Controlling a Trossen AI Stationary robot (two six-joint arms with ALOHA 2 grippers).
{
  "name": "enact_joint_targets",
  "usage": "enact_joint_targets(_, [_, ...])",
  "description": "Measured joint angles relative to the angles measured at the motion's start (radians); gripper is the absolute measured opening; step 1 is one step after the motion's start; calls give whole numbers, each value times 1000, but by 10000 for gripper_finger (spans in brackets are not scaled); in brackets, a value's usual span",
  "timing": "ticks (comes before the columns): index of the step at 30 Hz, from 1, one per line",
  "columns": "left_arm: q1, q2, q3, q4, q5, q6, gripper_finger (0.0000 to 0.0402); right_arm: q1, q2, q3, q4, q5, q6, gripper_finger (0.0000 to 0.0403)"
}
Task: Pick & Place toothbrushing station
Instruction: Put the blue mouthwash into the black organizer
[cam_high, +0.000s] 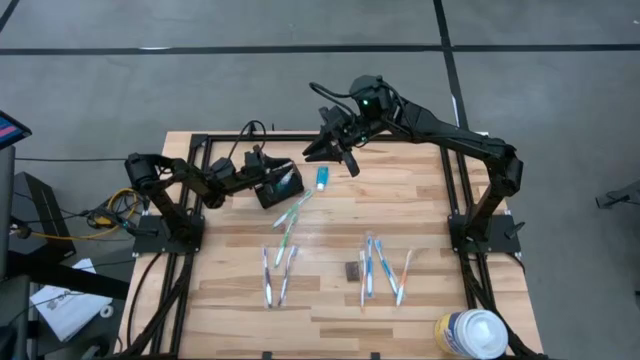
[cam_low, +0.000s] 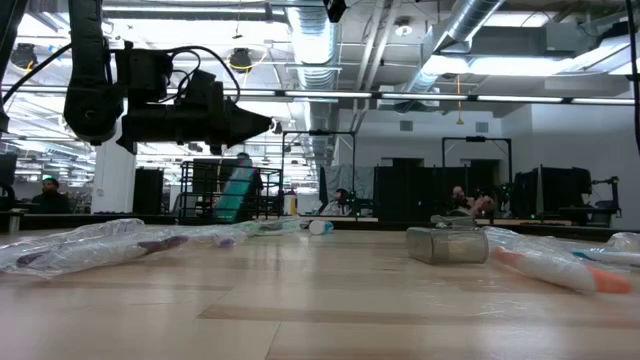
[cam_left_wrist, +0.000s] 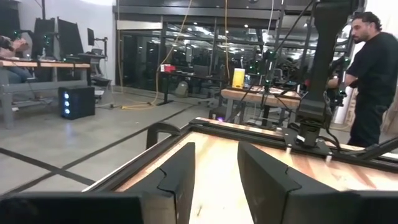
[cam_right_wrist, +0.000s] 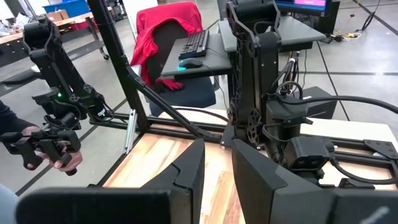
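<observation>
The table (cam_high: 420, 195) is seen with its rear-centre and right-rear areas bare; the white canister (cam_high: 472, 333) sits at the front-right corner, and brushes (cam_high: 385, 270) in wrap lie w/ long axes approx. front-to-back across the front half, a dark block (cam_high: 353, 271) between the groups. The caddy (cam_high: 279, 186) is located left of centre near the rear, tilted, beside a toothpaste tube (cam_high: 322, 179). Left gripper (cam_high: 268, 170) is seen at the caddy, fingers parted, nothing grasped; right gripper (cam_high: 340, 150) is raised over the rear edge, fingers parted w/ nothing between.

Left gripper (cam_high: 290, 185) raised, fingers apart; right gripper (cam_high: 318, 152) raised, fingers apart
</observation>
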Motion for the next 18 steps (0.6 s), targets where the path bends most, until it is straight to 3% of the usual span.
enact_joint_targets(18, [0,-57,46,-1,26,-23,96,0,0,0,35,-1,5,73])
